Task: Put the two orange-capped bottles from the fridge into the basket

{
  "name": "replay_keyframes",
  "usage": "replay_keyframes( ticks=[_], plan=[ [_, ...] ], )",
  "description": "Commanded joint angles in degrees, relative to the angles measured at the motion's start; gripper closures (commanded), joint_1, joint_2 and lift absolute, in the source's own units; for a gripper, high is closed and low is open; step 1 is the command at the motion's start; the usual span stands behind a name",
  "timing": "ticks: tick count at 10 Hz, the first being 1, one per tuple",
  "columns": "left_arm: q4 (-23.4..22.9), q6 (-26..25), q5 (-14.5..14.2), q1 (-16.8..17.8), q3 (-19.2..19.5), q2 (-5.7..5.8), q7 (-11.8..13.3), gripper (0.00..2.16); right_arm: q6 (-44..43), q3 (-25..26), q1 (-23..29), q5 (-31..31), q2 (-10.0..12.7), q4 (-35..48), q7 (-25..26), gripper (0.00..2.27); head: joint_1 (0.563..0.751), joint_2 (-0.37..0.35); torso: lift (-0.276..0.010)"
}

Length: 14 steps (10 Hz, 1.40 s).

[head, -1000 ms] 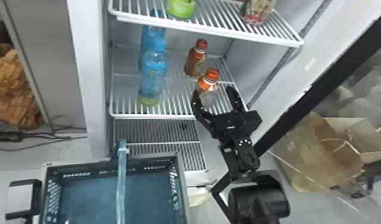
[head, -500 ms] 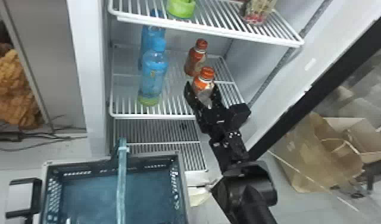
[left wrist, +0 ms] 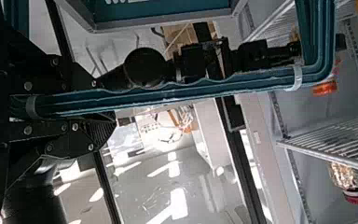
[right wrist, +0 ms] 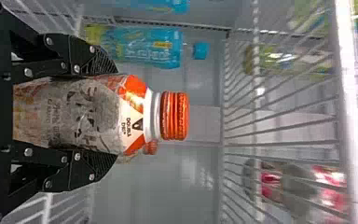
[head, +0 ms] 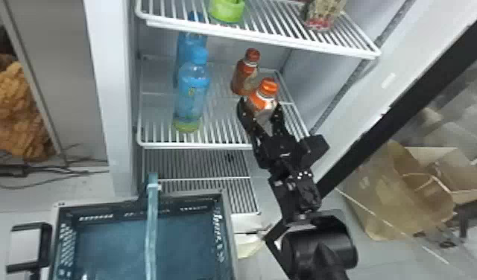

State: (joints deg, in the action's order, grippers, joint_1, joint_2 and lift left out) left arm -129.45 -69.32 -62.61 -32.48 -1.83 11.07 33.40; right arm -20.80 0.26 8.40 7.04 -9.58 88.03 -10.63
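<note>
As right jaws stand bottle-wide, orange-capped bottle (right wrist: pixel 88 114) between, clasped

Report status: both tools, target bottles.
Right tool closed on front orange-capped bottle. Left tool gripping basket handle. Second orange-capped bottle close behind; upper shelf above.

black right arm (head: pixel 299 190), cylindrical joint (head: pixel 318 244), white dots (head: pixel 305 174); fingers (right wrist: pixel 70 51) silver-screwed, pads (right wrist: pixel 103 63) ridged
</note>
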Motion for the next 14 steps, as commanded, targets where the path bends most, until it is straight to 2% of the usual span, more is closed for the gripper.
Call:
replay_keyframes(
  ticks=[1,3,6,8,10,13,14],
  plan=[
    [0.0,-0.14,-0.11,0.0,0.0,0.0,0.0,1.2,0.12,0.2,3.55,1.75,0.0,6.54,-0.09,0.95,0.695,-0.35,-0.235],
    [0.0,-0.14,-0.23,-0.14,0.23,-0.18,0.0,1.2,8.28,1.11,9.45,4.61,0.0,18.35,-2.72,0.94,0.695,-0.35,-0.235],
    [0.0,-0.14,-0.34,-0.56,0.57,-0.26,0.0,1.2,26.42,3.86,21.83,5.98,0.09,37.9,-6.15,0.94,0.695,-0.35,-0.235],
    [0.0,-0.28,-0.34,-0.7,0.68,-0.26,0.0,1.2,36.12,5.11,28.16,6.78,0.79,47.6,-7.82,0.94,0.695,-0.35,-0.235],
    [0.0,-0.42,-0.34,-0.7,0.68,-0.26,0.0,1.2,47.65,4.09,30.83,8.61,0.26,55.62,-9.67,0.94,0.695,-0.35,-0.235],
    [0.0,-0.56,-0.23,-0.85,0.8,-0.35,0.0,1.2,62.0,1.11,28.86,9.64,-1.32,59.84,-12.13,0.94,0.695,-0.345,-0.235],
    [0.0,-0.56,-0.23,-0.85,0.8,-0.35,0.0,1.2,68.89,1.11,28.58,8.84,-1.58,61.95,-12.39,0.94,0.695,-0.316,-0.235]
  ],
)
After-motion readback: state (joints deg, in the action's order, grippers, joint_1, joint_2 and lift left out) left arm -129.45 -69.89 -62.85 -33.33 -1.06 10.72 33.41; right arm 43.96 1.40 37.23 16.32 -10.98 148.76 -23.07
